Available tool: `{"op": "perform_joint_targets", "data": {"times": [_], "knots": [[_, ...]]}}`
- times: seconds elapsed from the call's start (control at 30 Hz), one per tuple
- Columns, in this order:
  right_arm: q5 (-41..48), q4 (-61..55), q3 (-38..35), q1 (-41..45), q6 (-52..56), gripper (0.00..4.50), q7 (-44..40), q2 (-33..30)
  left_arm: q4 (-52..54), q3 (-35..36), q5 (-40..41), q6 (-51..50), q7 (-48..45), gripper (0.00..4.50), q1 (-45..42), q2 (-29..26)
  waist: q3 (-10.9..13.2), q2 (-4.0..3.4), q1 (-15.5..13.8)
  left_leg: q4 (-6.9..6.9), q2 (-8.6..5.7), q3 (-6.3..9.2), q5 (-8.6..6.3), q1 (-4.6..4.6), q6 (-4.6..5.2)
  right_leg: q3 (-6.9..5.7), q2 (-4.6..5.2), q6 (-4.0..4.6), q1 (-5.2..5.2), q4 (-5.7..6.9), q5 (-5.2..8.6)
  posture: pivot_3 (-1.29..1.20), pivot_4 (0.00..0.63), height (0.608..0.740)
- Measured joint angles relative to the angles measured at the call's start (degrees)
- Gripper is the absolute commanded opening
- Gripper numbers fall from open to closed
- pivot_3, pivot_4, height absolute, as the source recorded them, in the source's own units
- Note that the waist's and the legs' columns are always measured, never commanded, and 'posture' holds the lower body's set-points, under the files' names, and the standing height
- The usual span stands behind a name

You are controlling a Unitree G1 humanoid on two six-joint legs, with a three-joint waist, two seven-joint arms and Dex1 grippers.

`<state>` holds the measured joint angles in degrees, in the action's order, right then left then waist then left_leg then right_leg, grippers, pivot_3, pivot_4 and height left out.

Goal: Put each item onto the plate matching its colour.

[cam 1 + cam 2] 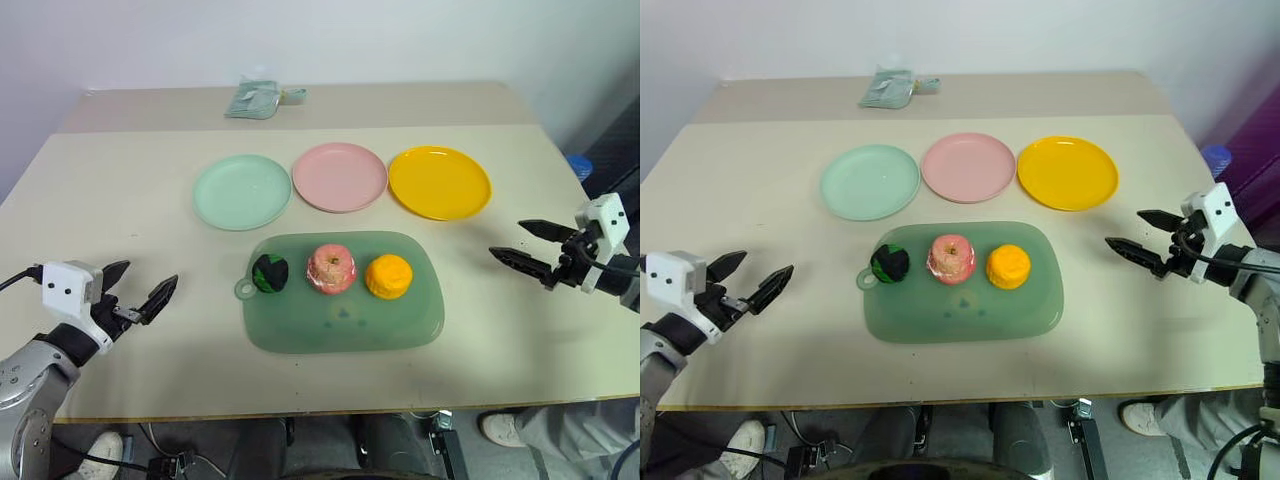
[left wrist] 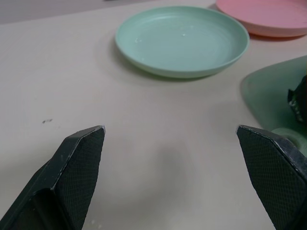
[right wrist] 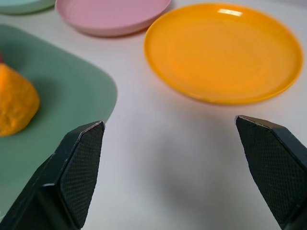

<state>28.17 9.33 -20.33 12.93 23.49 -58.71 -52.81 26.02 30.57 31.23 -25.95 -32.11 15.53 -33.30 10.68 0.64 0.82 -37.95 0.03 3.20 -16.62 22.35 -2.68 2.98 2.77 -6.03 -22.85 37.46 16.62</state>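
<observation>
Three items lie in a row on a translucent green board (image 1: pixel 340 325): a dark green-and-black ball (image 1: pixel 269 273), a pink-red apple (image 1: pixel 331 268) and an orange fruit (image 1: pixel 388 276). Behind the board stand three plates: mint green (image 1: pixel 242 191), pink (image 1: pixel 339 176) and yellow (image 1: pixel 439 182). My left gripper (image 1: pixel 141 286) hovers open over the table left of the board, empty. My right gripper (image 1: pixel 521 244) is open and empty right of the board, pointing toward it. In the right wrist view the yellow plate (image 3: pixel 223 50) and the orange fruit (image 3: pixel 17 100) lie ahead of its fingers.
A crumpled pale green packet (image 1: pixel 256 99) lies at the far edge of the table. A person's shoe (image 1: pixel 512 430) shows below the near table edge at the right. A blue object (image 1: pixel 579 165) sits beyond the table's right edge.
</observation>
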Motion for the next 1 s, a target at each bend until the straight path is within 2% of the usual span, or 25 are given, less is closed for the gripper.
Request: {"op": "perform_joint_targets", "data": {"times": [0.37,0.57,0.73,0.87,1.0], "knots": [[-2.2,2.0,2.0,3.2,-2.8,4.44,1.6,1.8,0.5,-0.1,0.7,-0.1,0.9,4.50,-0.6,0.5,0.0,-0.01,-0.1,-0.03,-0.01,0.00,0.00,0.00,0.00,0.00,0.02,0.00,0.03,0.00,0.00,0.00,0.150,0.740],[-0.2,-5.0,0.5,1.9,-0.7,4.44,4.5,2.9,-1.7,-1.9,2.3,-1.9,2.0,4.50,-11.0,0.3,0.0,-0.01,-0.2,-0.06,-0.09,0.07,0.00,0.00,0.00,-0.05,0.00,-0.02,0.06,0.02,-0.01,0.00,0.150,0.740],[4.8,-13.9,-3.4,-4.7,4.6,4.44,5.9,3.6,-5.5,-6.6,4.4,-4.3,0.7,4.50,-18.8,0.2,0.0,-0.03,-0.2,-0.06,-0.12,0.12,0.00,0.03,0.00,-0.06,0.00,-0.03,0.06,0.02,-0.01,0.00,0.150,0.740],[10.3,-24.7,-6.2,-12.7,10.9,4.44,6.6,4.0,-7.5,-13.4,6.5,-7.3,-6.4,4.50,-25.3,-2.5,0.0,-0.02,-0.2,-0.07,-0.14,0.16,0.00,0.03,0.00,-0.08,-0.08,-0.03,0.08,0.04,-0.01,0.00,0.150,0.740],[13.2,-32.9,-7.3,-15.8,13.2,4.44,9.4,5.5,-9.2,-22.2,5.0,-6.8,-15.4,4.50,-30.5,-5.5,0.0,-0.05,0.2,-0.07,-0.14,0.10,0.00,-0.03,0.00,-0.04,-0.13,-0.02,0.09,0.05,-0.01,0.00,0.150,0.740]]}}
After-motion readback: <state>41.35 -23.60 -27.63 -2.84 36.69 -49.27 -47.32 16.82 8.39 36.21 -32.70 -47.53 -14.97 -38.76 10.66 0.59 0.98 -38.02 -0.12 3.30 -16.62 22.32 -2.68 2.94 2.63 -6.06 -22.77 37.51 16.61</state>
